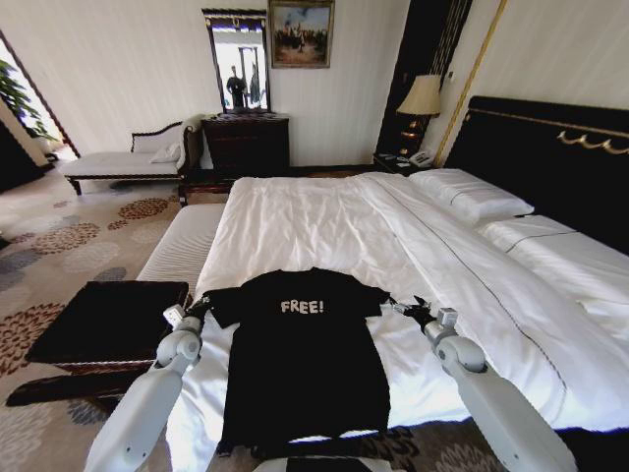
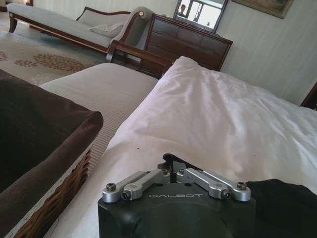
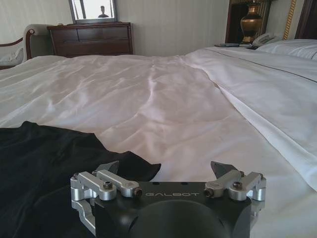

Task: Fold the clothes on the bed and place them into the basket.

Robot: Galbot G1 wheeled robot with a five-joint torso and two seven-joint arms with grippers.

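The clothes are one black T-shirt [image 1: 300,364] with white "FREE!" lettering, spread flat, chest up, at the foot of the bed [image 1: 324,221]. My left gripper [image 1: 200,308] rests at the edge of the shirt's left sleeve. Its fingers [image 2: 172,161] are shut together, and the black cloth [image 2: 285,201] lies just beside them. At the right sleeve, my right gripper [image 1: 404,308] is low over the duvet. It stands open [image 3: 166,168], with the sleeve's tip [image 3: 131,168] lying by one finger. The basket [image 1: 59,334], wicker with dark lining, stands beside the bed on my left [image 2: 59,198].
A long white-cushioned bench [image 1: 182,246] runs along the bed's left side behind the basket. Pillows [image 1: 472,197] and the black headboard [image 1: 550,147] are on the right. A chaise longue [image 1: 123,162], a dark dresser [image 1: 246,143] and a lamp [image 1: 423,98] stand by the far wall.
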